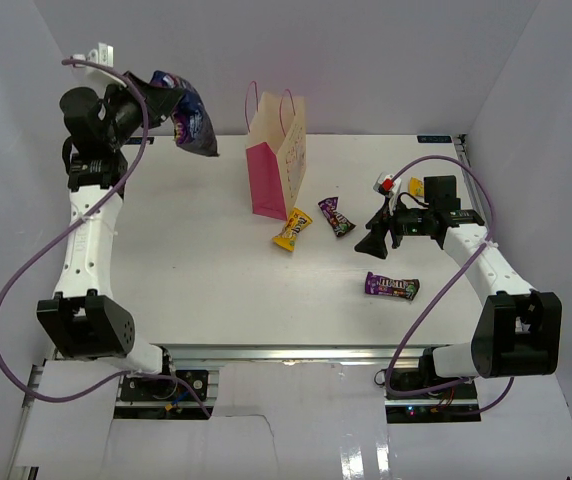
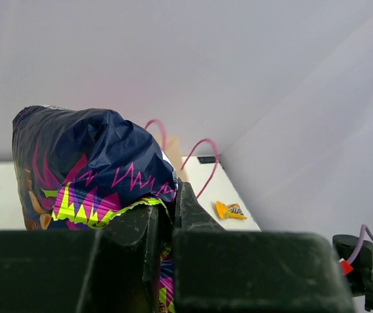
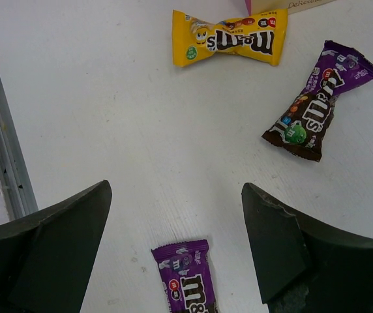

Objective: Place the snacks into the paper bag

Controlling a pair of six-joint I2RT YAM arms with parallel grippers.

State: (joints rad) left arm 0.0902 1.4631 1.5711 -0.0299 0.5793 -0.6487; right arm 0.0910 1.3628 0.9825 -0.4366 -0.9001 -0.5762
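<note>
Blue glossy film with pink zigzags and a lime-yellow band makes the large snack bag (image 1: pixel 188 118). The left gripper (image 2: pixel 168 207) pinches it by one end, high above the far left corner of the counter (image 1: pixel 196 270). In the left wrist view the jaws are pressed on the film, and the bag bulges away from them, puffed and crumpled. I judge the step in hand to be carrying this bag to the paper bag (image 1: pixel 284 150) and letting it in from above.

To do it well, the arm should travel to the right at this height. Then the hanging end passes over the thin pink handles (image 2: pixel 203 139) and does not catch them or push the light bag over. The mouth looks narrow for the snack bag, so I would turn its flat side along the cream faces. I would lower the free end between the handles first and release only when most of it is inside.

The paper bag stands upright near the middle, with a pink side panel toward the arms. A yellow M&M's packet (image 1: pixel 292 229) lies just beside its base, and a purple M&M's packet (image 1: pixel 335 216) lies near that one. A second purple packet (image 1: pixel 392 286) lies nearer the front. The right gripper (image 3: pixel 173 195) hovers over the counter with its fingers spread wide, holding nothing.
</note>
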